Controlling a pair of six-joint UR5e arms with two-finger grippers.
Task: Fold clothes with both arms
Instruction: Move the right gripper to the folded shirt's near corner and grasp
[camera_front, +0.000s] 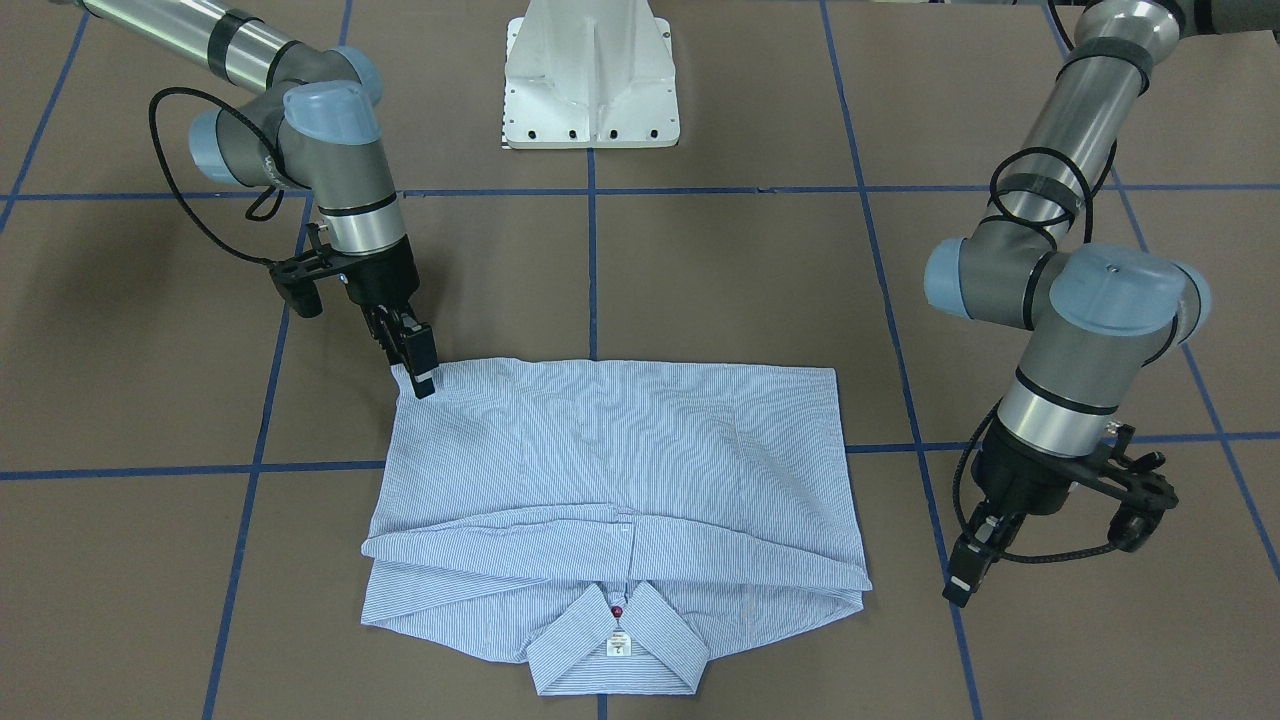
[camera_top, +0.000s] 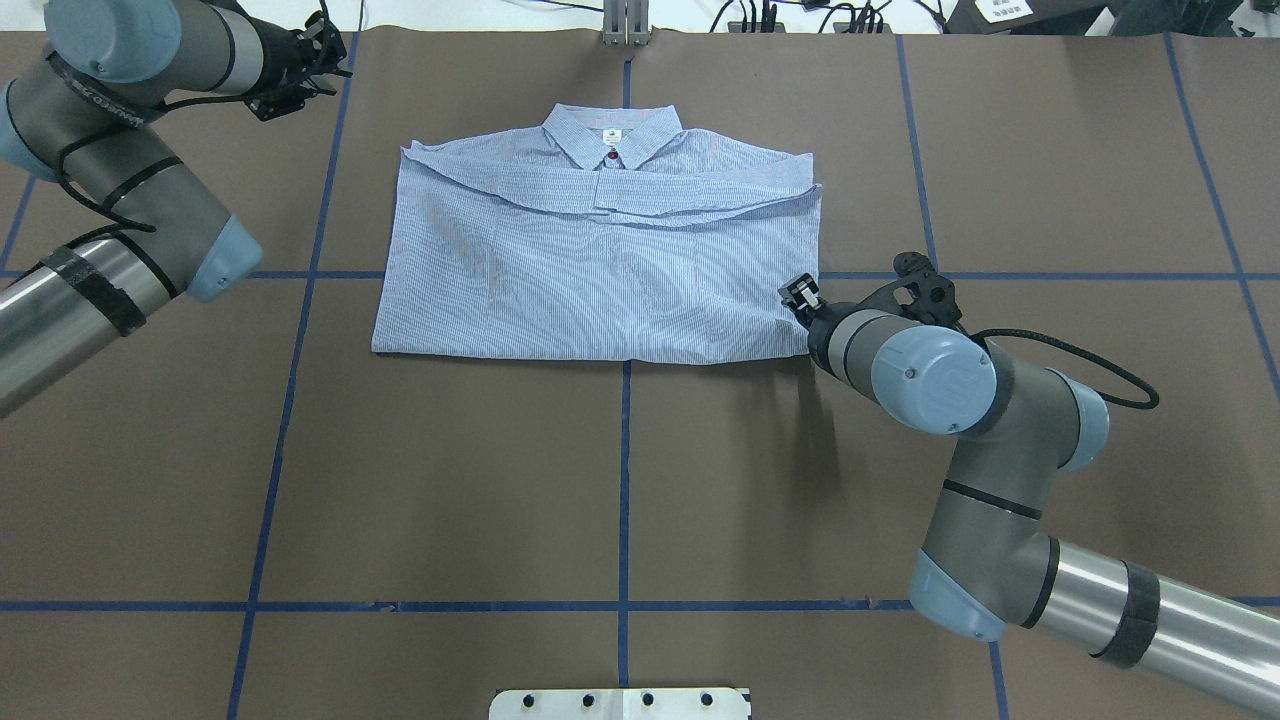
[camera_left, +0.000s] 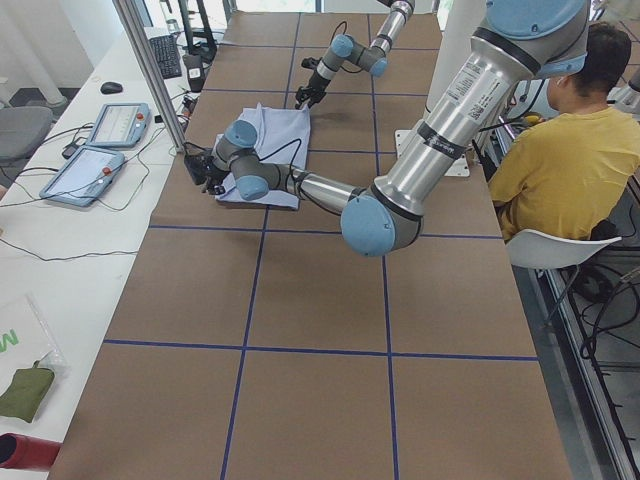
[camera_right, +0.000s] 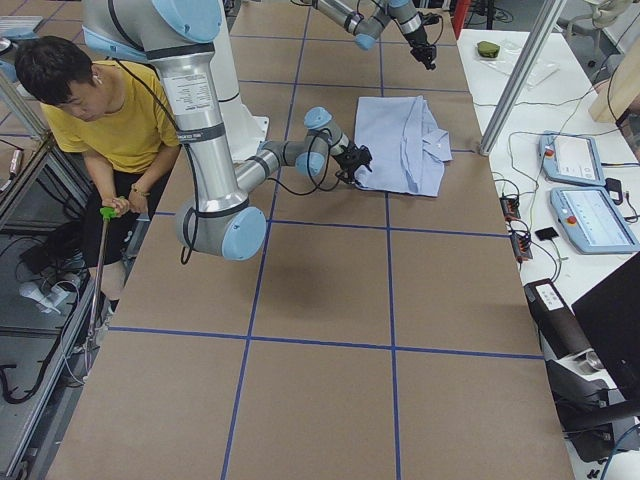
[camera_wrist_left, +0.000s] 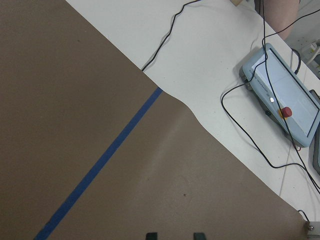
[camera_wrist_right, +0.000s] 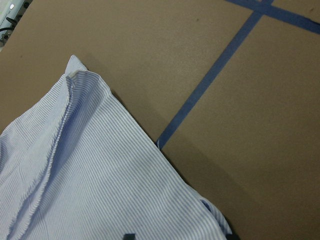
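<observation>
The light blue striped shirt (camera_front: 620, 450) (camera_top: 600, 270) lies folded into a rectangle on the brown table, collar toward the far edge and sleeves crossed under it. My right gripper (camera_front: 420, 375) (camera_top: 800, 292) is down at the shirt's near right corner. In the right wrist view its fingertips stand apart over that corner of the shirt (camera_wrist_right: 90, 165), so it is open. My left gripper (camera_front: 962, 585) (camera_wrist_left: 175, 236) hangs over bare table off the shirt's far left side. It is open, with a gap between its fingertips and nothing in it.
The white pedestal base (camera_front: 592, 80) stands at the robot's edge of the table. Two control pendants (camera_right: 590, 215) and cables lie on the white bench past the far edge. A seated person in yellow (camera_left: 560, 170) is behind the robot. Blue tape lines (camera_top: 625, 480) grid the table.
</observation>
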